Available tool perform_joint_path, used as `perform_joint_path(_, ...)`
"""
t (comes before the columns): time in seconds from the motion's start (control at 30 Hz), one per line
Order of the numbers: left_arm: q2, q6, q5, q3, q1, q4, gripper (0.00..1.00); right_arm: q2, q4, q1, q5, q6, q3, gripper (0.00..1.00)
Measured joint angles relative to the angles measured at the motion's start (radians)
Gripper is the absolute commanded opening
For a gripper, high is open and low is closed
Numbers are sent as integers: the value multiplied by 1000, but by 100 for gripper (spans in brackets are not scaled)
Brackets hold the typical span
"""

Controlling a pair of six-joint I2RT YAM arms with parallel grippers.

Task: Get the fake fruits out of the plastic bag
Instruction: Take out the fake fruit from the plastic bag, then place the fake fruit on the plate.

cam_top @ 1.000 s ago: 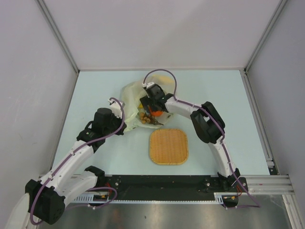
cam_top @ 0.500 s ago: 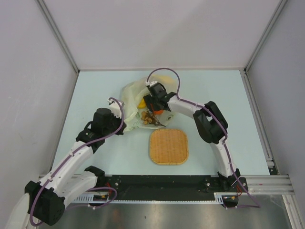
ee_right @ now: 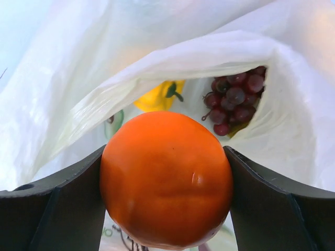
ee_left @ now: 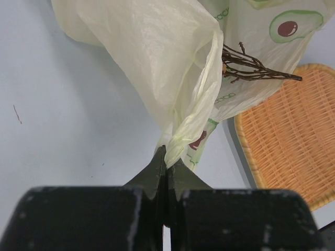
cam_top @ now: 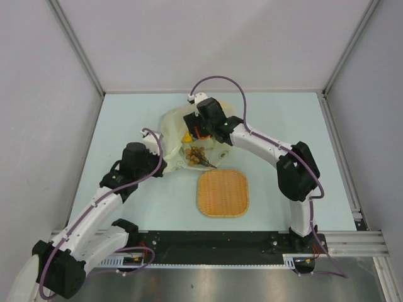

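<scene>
Orange (ee_right: 166,178) clamped across its widest part between the flat black fingers (ee_right: 57,209) of the right end effector (ee_right: 166,209), jaws spread wide around it, just inside the mouth of the plastic bag (ee_right: 78,78). Best drawn straight back out along the opening, slowly, with no easing of the squeeze: smooth, glossy, round skin, likely to slip or roll from flat pads if jolted. Worth watching the lip of film arching above the fruit, and lifting clear of it rather than dragging it along. Left end effector (ee_left: 166,172) pinched shut on a gathered fold of the bag's edge, well above the bench (ee_left: 63,130); better held firm and taut there, for a gaping mouth and an anchored sack. Film thin, crinkly, translucent pale yellow-green, printed with avocado motifs, slumped in soft folds. Deeper inside, dark purple grapes (ee_right: 238,99), a knobbly bunch of small shiny beads, and a yellow pepper-like fruit (ee_right: 157,97) with a green stem. At the bag's near edge, brown nut-like cluster (cam_top: 196,155) on thin stiff twigs, apt to snag the film. Near the bag, woven mat (cam_top: 223,193), flat, rounded-square, ribbed orange wicker.
</scene>
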Motion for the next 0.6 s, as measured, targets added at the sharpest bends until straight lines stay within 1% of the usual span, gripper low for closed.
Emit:
perform_joint_path(0.03,-3,-3,0,0,0,1,1,-10,2,6,-1,-8,-8,36)
perform_joint_path(0.17,-17,-3,-5,0,0,5,0,-76,8,26,-17,-74,-87,37)
perform_joint_path(0.3,-23,-3,-5,0,0,16,0,-203,-6,48,-53,-161,-230,31)
perform_joint_path(0.37,-16,-3,-5,1,0,18,0,-293,-22,59,-85,-214,-317,26)
perform_joint_path(0.47,0,-4,-3,6,0,20,0,-397,-31,93,-108,-280,-408,20)
perform_joint_path(0.5,1,-5,-1,8,0,21,0,-443,-14,121,-110,-316,-456,14)
perform_joint_path(0.6,0,-9,-1,8,0,34,0,-547,32,223,-108,-395,-599,0)
